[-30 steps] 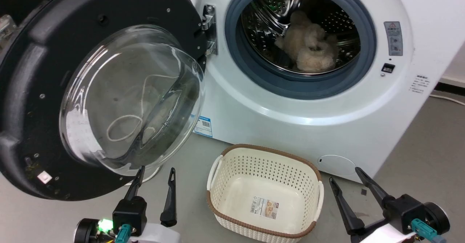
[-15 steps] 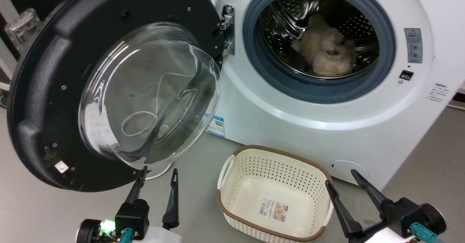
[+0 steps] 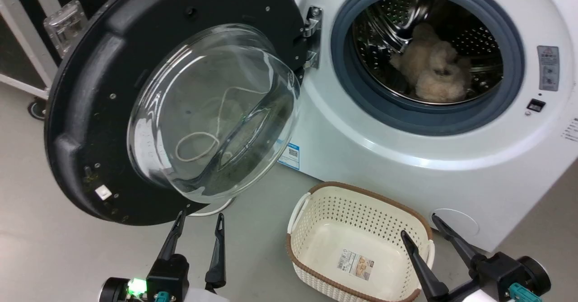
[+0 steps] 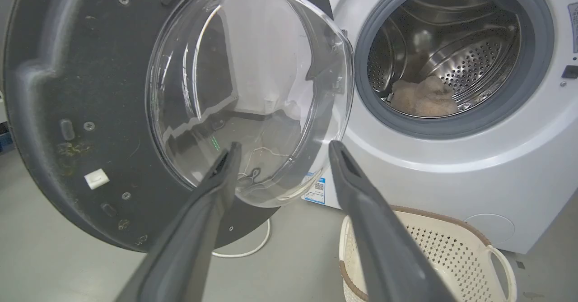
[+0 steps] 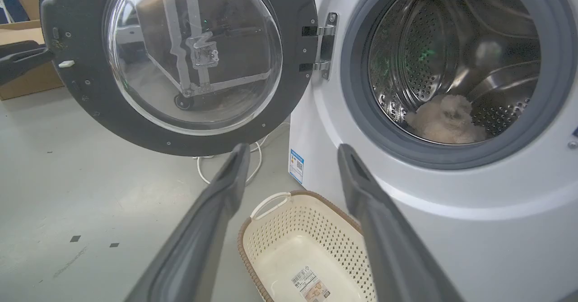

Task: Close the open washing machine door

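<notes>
The washing machine door stands swung wide open to the left of the white machine, its black frame and clear glass bowl facing me, hinged at a metal hinge. The same door shows in the left wrist view and again in the right wrist view. My left gripper is open just below the door's lower rim, not touching it. My right gripper is open over the basket's right rim. The drum opening holds a beige plush toy.
A cream perforated laundry basket with brown trim sits on the grey floor before the machine. A white cable lies on the floor under the door. A metal frame on castors stands far left; a cardboard box beyond.
The head camera has turned left, so the whole picture has shifted right. Both grippers stay open and hold about the same spots low in the view.
</notes>
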### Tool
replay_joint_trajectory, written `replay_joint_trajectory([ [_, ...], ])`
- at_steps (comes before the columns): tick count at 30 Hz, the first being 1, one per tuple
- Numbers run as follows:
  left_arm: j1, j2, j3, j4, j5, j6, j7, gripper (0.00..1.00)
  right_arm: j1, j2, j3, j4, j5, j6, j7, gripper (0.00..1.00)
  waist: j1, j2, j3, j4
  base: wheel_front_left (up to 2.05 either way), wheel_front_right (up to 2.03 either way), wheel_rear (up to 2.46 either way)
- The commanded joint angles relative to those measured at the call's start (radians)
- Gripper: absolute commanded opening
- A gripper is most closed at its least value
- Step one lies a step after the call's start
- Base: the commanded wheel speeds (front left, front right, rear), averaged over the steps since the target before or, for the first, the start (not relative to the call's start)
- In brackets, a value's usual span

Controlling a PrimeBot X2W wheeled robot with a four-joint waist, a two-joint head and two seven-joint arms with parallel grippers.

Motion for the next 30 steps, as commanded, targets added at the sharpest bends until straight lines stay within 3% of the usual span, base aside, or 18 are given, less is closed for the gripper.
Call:
replay_joint_trajectory([
  [1, 0.012, 0.003, -0.007, -0.001, -0.006, 0.007, -0.013, 1.00, 0.017, -0.012, 0.009, 0.004, 0.011, 0.001, -0.012, 1.00, 0.0000, 0.0000, 0.000, 0.010, 0.00, 0.00, 0.00],
  [17, 0.036, 0.019, -0.023, 0.005, -0.011, 0.021, -0.051, 1.00, 0.031, -0.035, 0.062, 0.020, 0.039, 0.001, -0.050, 1.00, 0.0000, 0.0000, -0.013, 0.075, 0.00, 0.00, 0.00],
  [18, 0.037, 0.019, -0.024, 0.009, -0.016, 0.019, -0.053, 0.44, 0.032, -0.035, 0.064, 0.022, 0.040, 0.001, -0.052, 1.00, 0.0000, 0.0000, -0.014, 0.079, 0.00, 0.00, 0.00],
  [19, 0.037, 0.020, -0.024, 0.011, -0.020, 0.017, -0.055, 0.00, 0.033, -0.035, 0.066, 0.023, 0.042, 0.001, -0.054, 1.00, 0.0000, 0.0000, -0.016, 0.082, 0.00, 0.00, 0.00],
  [26, 0.014, 0.004, 0.049, -0.088, -0.097, 0.022, -0.070, 0.00, 0.055, -0.025, 0.058, 0.026, 0.053, 0.001, -0.069, 1.00, 0.0000, 0.0000, -0.024, 0.107, 0.00, 0.00, 0.00],
  [29, -0.014, -0.004, 0.120, -0.173, -0.147, 0.020, -0.075, 0.00, 0.073, -0.025, 0.049, 0.023, 0.055, 0.001, -0.074, 1.00, 0.0000, 0.0000, -0.026, 0.116, 0.00, 0.00, 0.00],
  [30, -0.066, -0.001, 0.207, -0.220, -0.199, -0.008, -0.075, 0.00, 0.092, -0.021, 0.032, 0.021, 0.052, 0.001, -0.074, 1.00, 0.0000, 0.0000, -0.027, 0.115, 0.00, 0.00, 0.00],
])
